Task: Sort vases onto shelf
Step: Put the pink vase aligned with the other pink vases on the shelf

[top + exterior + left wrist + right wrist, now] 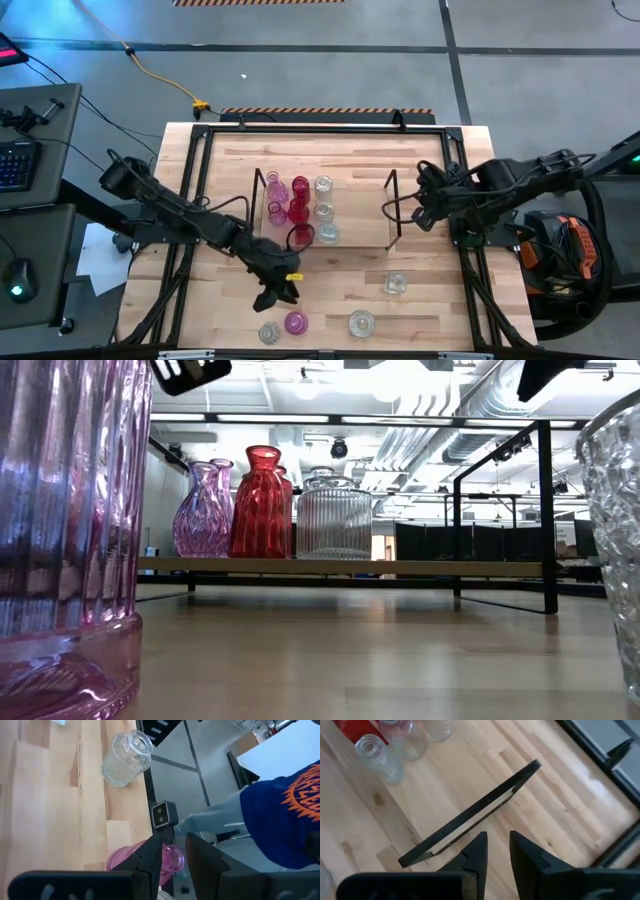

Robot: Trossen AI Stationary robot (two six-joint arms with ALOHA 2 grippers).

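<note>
On the light-wood tabletop [340, 285], pink, red and clear glass vases [299, 208] stood on the low wooden shelf [360, 215]; the left gripper [277, 297] and right gripper [424, 215] hovered slightly parted, empty. Grey concrete floor [330, 60] lay beyond.

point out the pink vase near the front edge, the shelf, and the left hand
pink vase [295, 322], high view, on its round body seen from above
shelf [355, 205], high view, on a bare part of the light board
left hand [283, 296], high view, midway between its fingertips, just above the pink vase
</note>
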